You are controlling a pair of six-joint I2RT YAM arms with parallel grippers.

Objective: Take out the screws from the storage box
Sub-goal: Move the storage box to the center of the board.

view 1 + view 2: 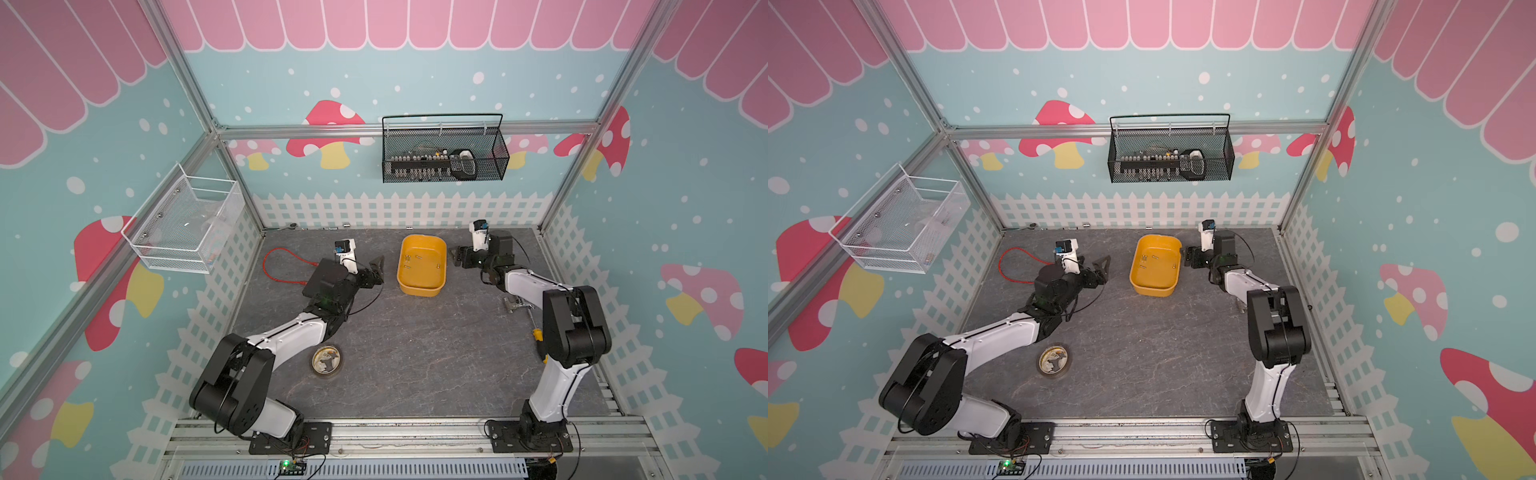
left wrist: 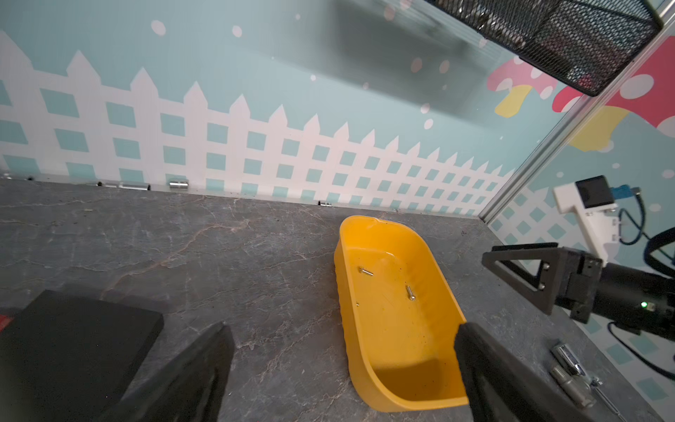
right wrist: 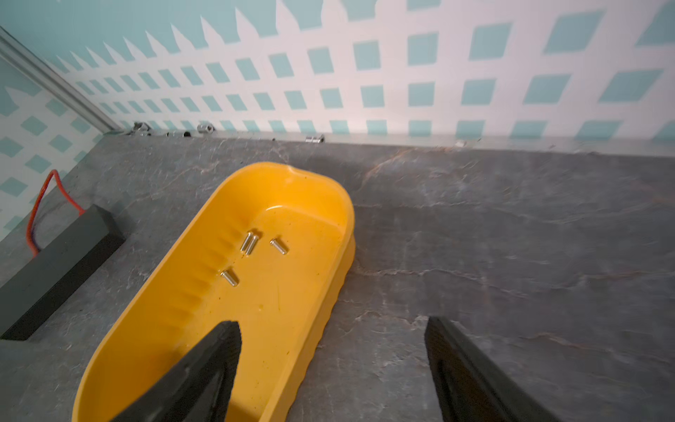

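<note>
I'm reading the bench point(image 1: 415, 353) from 9 o'clock across. A white mesh basket point(image 1: 187, 224) is hanging on the left wall. Below it a red cable point(image 1: 264, 266) is looping beside a black block point(image 3: 54, 263), and a tape roll point(image 1: 327, 362) is lying at 8 o'clock.

The left jaws are standing wide apart, gripping nothing, at the 9 o'clock side of the storage box point(image 1: 419, 289), near but clear of it. The box is sitting toward 12 o'clock, with the screws point(image 3: 248, 243) lying loose on its floor.

The right jaws are spread and empty at the box's 3 o'clock rim, both fingers just outside. A black wire basket point(image 1: 444, 153) is hanging at 12 o'clock. Metal tools point(image 1: 515, 306) are lying at 3 o'clock.
</note>
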